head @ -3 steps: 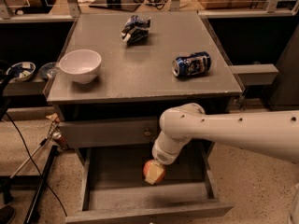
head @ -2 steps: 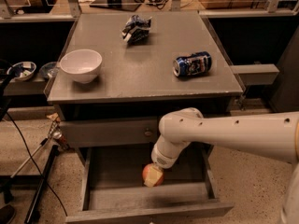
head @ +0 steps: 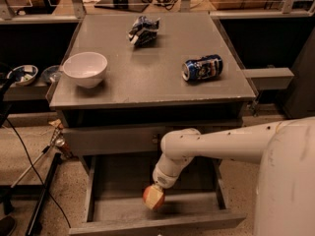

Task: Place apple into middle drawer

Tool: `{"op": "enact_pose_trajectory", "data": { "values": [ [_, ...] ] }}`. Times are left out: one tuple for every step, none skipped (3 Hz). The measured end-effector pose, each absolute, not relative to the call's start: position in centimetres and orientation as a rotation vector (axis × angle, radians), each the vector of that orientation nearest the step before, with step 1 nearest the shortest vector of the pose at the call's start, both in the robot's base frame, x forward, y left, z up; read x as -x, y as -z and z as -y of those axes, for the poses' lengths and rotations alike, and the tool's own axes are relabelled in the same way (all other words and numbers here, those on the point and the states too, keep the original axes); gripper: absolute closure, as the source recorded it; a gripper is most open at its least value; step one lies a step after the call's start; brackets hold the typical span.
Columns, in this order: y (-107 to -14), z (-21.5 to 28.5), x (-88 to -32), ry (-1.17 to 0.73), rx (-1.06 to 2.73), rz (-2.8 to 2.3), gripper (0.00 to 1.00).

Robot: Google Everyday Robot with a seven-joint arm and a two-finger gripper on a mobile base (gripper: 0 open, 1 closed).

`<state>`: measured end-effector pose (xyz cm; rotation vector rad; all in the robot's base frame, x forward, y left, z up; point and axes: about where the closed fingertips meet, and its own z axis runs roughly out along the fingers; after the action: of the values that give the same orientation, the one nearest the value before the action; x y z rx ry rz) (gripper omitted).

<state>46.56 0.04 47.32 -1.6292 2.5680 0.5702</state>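
— Drawer [head: 113, 208] nearest, is it pulled out?

— Yes, the grey drawer stands open at the bottom, its floor bare on the left side. The apple [head: 153, 198], red-orange with a yellowish patch, is over the floor towards the front, roughly mid-width.

— And the pincer [head: 157, 190]?

— Right at the top of the apple, at the end of the white arm [head: 221, 144] that reaches in from the right. It is closed on the apple and grips it.

— Above that?

— A closed grey drawer front [head: 108, 140], then the counter [head: 147, 85]. A white bowl [head: 84, 69] stands near its left edge. A blue can [head: 202, 67] lies on its side to the right, well apart from the bowl. Farther back, near the middle, lies a crumpled blue-and-white item [head: 143, 30].
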Motion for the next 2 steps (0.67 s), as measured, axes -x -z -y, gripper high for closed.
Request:
{"op": "enact_pose_trajectory", "data": {
  "values": [
    [-47.1, -0.2, -46.5, -0.495, 1.618, -2.574, 1.00],
    [-47.5, 0.2, -47.7, -0.405, 1.509, -2.591, 1.00]
  ]
}}
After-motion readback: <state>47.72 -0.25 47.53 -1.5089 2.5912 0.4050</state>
